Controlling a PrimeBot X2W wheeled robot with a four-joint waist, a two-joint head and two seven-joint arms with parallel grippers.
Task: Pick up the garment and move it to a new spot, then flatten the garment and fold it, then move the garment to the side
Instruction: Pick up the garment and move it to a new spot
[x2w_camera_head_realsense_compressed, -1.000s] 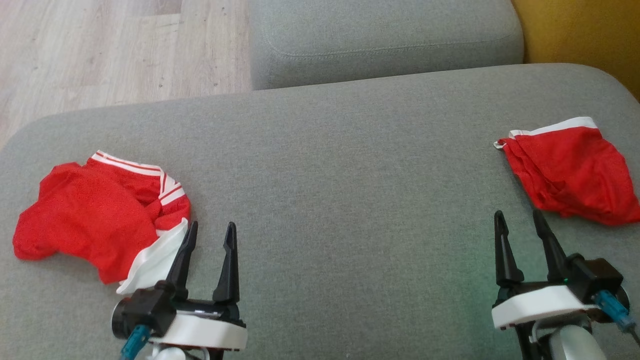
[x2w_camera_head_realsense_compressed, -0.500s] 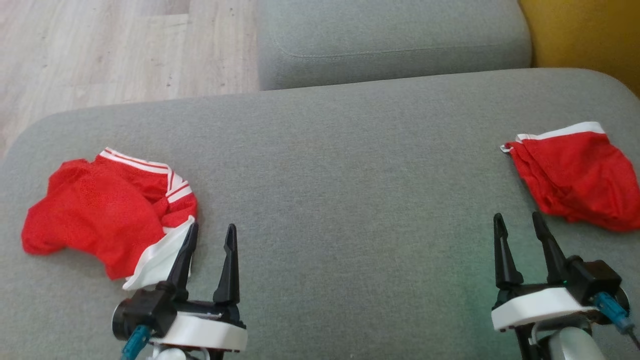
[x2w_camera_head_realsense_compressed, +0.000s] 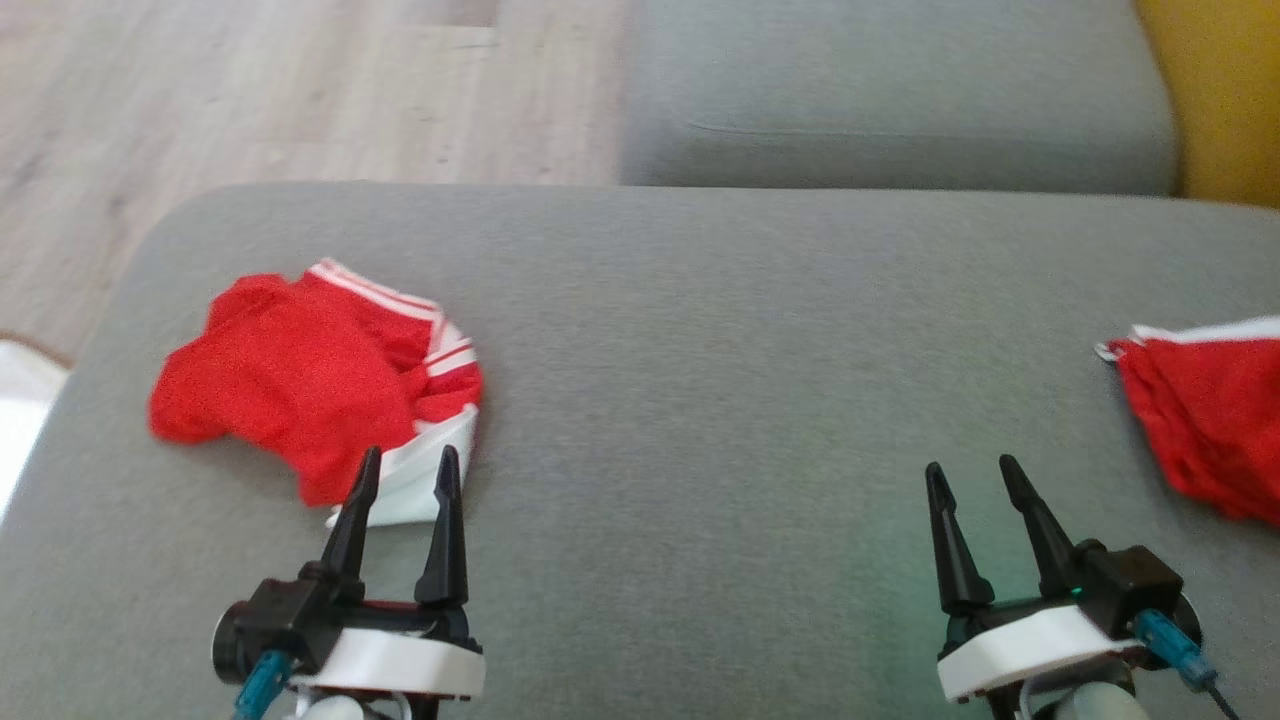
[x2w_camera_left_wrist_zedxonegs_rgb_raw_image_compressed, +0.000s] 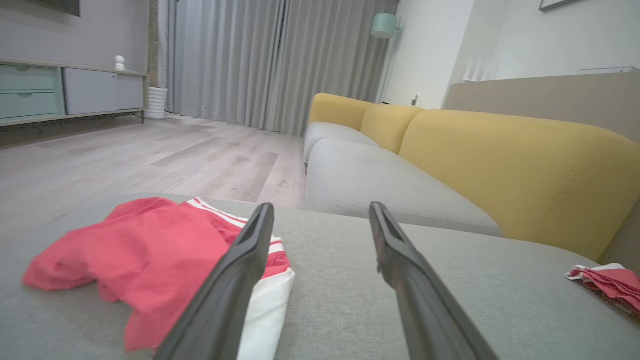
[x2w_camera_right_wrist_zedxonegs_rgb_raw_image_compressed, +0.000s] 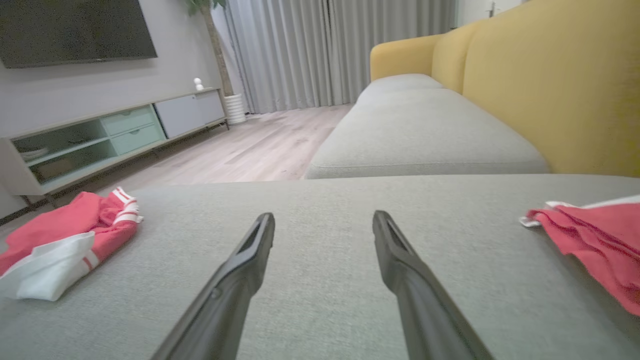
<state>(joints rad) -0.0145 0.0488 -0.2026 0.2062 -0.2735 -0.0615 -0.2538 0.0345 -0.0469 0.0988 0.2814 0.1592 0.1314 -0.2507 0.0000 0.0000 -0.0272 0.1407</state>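
Crumpled red garment (x2w_camera_head_realsense_compressed: 300, 385) lies in a loose heap on the left part of the grey seat cushion (x2w_camera_head_realsense_compressed: 720, 380), near its rounded left end. It is soft cloth with white stripe trim along one edge and a plain white panel folded out at the near side. The head view is slightly blurred, so the weave cannot be made out. Left gripper (x2w_camera_head_realsense_compressed: 410, 455) sits just in front of the heap with its two dark, tapered fingers spread wide and nothing between them. From the head its tips overlap the white panel. In the left wrist view one finger crosses in front of that panel and hides part of it. Whether it touches the cloth, I cannot tell. Right gripper (x2w_camera_head_realsense_compressed: 972, 466) is well apart to the right, jaws likewise wide and empty, over bare cushion. Second red garment (x2w_camera_head_realsense_compressed: 1210, 430), white-edged and flatter, lies at the cushion's right side, cut off by the head view's right edge. The right wrist view shows more of it, in soft layered folds, but also runs it off the frame. Cushion fabric is a fine grey weave, with a seam visible on the further seat cushion (x2w_camera_head_realsense_compressed: 900, 100). Pale wood-plank floor (x2w_camera_head_realsense_compressed: 250, 90) lies beyond. The wrist views add the yellow backrest (x2w_camera_left_wrist_zedxonegs_rgb_raw_image_compressed: 500, 165), grey curtains (x2w_camera_right_wrist_zedxonegs_rgb_raw_image_compressed: 300, 50), a low cabinet (x2w_camera_right_wrist_zedxonegs_rgb_raw_image_compressed: 100, 140) and a dark wall screen (x2w_camera_right_wrist_zedxonegs_rgb_raw_image_compressed: 75, 30).
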